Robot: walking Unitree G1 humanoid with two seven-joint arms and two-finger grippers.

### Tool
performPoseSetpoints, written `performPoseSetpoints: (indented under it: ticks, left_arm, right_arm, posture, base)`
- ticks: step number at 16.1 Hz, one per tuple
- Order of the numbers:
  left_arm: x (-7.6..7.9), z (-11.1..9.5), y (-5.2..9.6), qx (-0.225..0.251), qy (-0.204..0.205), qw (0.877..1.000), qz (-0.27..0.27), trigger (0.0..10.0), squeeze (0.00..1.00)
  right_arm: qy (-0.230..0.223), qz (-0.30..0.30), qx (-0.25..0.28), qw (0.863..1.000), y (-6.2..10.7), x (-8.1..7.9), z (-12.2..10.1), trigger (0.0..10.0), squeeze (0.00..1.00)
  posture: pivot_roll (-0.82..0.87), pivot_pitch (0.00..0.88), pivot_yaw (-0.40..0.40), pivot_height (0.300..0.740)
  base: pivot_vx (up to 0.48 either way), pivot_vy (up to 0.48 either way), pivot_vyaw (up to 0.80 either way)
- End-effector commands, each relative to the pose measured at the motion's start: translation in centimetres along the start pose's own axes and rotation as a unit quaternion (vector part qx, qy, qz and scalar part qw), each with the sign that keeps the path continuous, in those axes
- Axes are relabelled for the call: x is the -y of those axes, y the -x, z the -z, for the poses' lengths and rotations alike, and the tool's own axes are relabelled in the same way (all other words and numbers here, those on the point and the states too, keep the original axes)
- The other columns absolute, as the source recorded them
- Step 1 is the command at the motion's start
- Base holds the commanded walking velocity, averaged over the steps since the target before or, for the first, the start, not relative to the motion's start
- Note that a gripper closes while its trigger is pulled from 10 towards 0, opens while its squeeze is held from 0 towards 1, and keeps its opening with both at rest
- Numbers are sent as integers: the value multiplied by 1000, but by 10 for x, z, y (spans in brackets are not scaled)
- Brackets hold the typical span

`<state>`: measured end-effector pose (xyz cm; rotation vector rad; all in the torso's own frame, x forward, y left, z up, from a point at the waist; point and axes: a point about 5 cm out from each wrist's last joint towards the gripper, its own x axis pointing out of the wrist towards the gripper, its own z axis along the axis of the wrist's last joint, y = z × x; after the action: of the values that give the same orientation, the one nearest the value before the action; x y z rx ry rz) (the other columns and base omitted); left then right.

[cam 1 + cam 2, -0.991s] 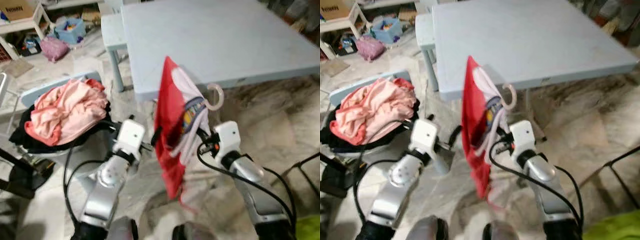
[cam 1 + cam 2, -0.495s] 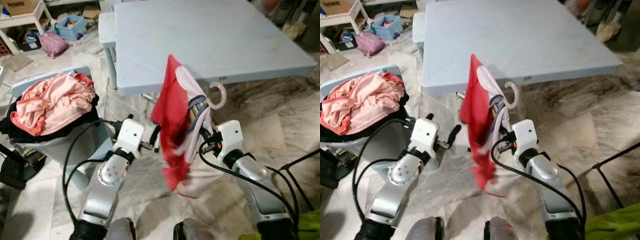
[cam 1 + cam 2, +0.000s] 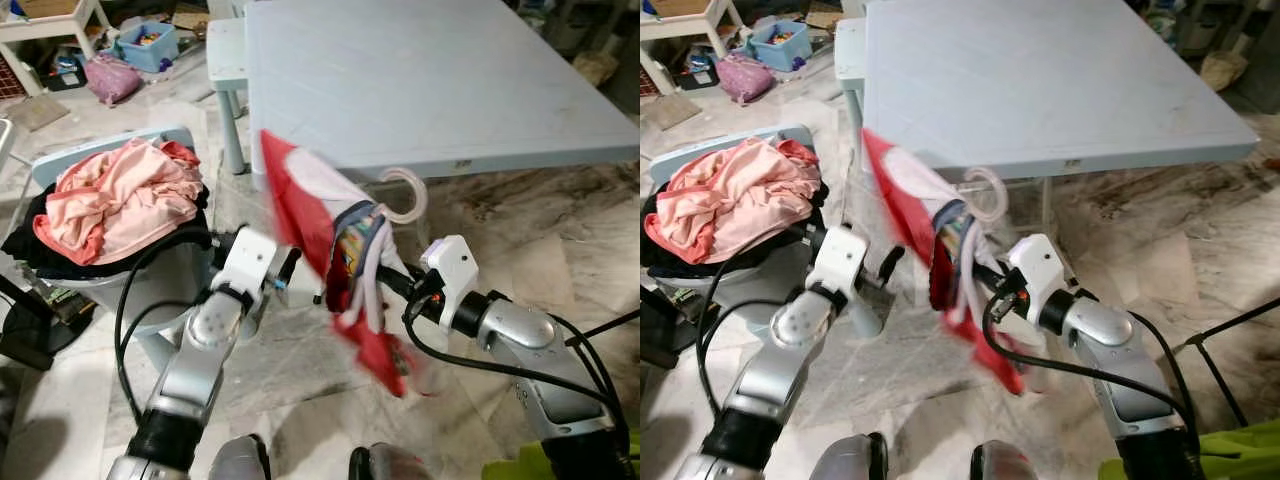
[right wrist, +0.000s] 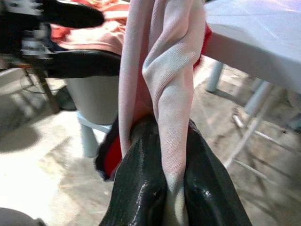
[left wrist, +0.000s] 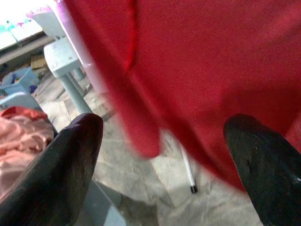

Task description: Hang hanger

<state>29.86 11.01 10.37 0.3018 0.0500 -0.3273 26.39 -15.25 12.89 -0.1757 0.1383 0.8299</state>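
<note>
A red and white garment hangs on a white hanger, whose hook sticks up in front of the table edge. The garment is tilted, its top corner swung toward my left, and its lower end is blurred. My right gripper is shut on the garment's pale cloth below the hanger's neck; in the right wrist view its fingers pinch pale pink-white fabric. My left gripper is open just left of the garment. In the left wrist view red cloth hangs between and beyond its two spread fingers.
A pale blue table stands ahead with a matching bench at its left. A grey laundry basket heaped with pink clothes stands on my left. Boxes and a purple bag lie far left. A black frame crosses the marble floor at right.
The garment has swung and tilted toward my left, its hem flying out low to the right. My right arm has reached leftward with it. The camera has shifted slightly.
</note>
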Motion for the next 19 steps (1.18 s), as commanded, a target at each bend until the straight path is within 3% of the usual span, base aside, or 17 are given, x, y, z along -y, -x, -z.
performPoseSetpoints:
  ticks: [1,6,9,12,15,16,19]
  left_arm:
    - [2,3,-1,-4,0,1000,1,10000,0]
    - [23,-9,-16,20,33,999,20,10000,0]
    - [28,-10,-15,24,35,999,24,10000,0]
    - [25,-9,-15,24,32,999,14,10000,0]
    - [20,-5,-16,19,37,999,5,10000,0]
    - [20,-6,-17,22,38,999,7,10000,0]
    - [14,-10,-20,32,45,998,-7,10000,0]
  right_arm:
    - [13,-24,20,999,-1,-4,-14,10000,0]
    - [2,-28,46,999,-11,-13,-26,10000,0]
    - [48,54,44,996,-21,2,-27,10000,0]
    - [52,120,64,989,-26,17,-35,10000,0]
    - [16,171,81,982,-29,27,-33,10000,0]
    - [13,171,86,981,-31,26,-35,10000,0]
    - [-4,83,85,993,-32,5,-39,10000,0]
  posture:
    - [-81,97,18,740]
    - [-93,91,18,740]
    - [-91,97,13,740]
    - [-91,109,0,740]
    - [-82,108,-16,740]
    - [-81,105,-15,740]
    - [-91,100,15,740]
  base:
    - [0,0,0]
    - [0,0,0]
    - [0,0,0]
    - [0,0,0]
    - [0,0,0]
    - [0,0,0]
    - [0,0,0]
